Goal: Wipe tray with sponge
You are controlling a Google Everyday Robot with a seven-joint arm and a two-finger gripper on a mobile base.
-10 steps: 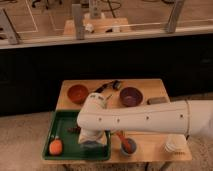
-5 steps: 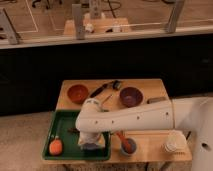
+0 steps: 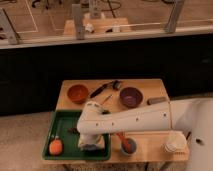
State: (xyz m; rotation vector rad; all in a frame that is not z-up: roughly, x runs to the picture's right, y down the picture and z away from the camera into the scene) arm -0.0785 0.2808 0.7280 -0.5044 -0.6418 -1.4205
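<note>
Wooden table (image 3: 145,85) — green tray (image 3: 62,120), orange bowl (image 3: 78,93), purple bowl (image 3: 131,96), white cups (image 3: 175,142) on it.

Gripper (image 3: 92,142) low in tray (image 3: 62,125). Left of it, in tray: small rounded item (image 3: 55,147). Right: cup (image 3: 126,146). Behind, on table (image 3: 150,143): left bowl (image 3: 78,93), right bowl (image 3: 131,96).

Arm (image 3: 135,117) reaches in from the right across the wooden table (image 3: 145,86). Gripper (image 3: 92,136) sits low over the right half of the green tray (image 3: 62,120), fingers closed. Grey sponge (image 3: 93,145) lies directly beneath it; whether it is gripped is unclear. Orange object (image 3: 55,147) lies in the tray's front-left corner. Orange bowl (image 3: 77,93) and purple bowl (image 3: 131,96) stand behind the tray.
</note>
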